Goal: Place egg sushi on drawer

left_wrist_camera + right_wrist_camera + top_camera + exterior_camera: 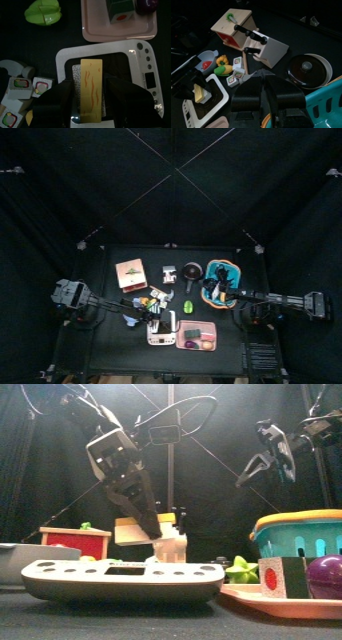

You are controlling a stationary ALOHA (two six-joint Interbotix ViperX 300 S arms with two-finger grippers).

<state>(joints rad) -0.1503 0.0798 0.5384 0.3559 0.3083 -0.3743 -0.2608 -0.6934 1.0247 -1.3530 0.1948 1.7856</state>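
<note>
While the left end effector [90, 100] grips the egg sushi [91, 89] (a yellow slab with orange streaks) above the white scale [143, 60], the drawer [131, 274] sits well apart; the right end effector [264, 97], seemingly closed and empty, hangs over the bench [120, 333].

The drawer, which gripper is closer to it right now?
Left. The left gripper, holding the egg sushi, hangs over the white scale, a short way from the drawer. The right gripper hovers near the teal basket, farther off.
</note>
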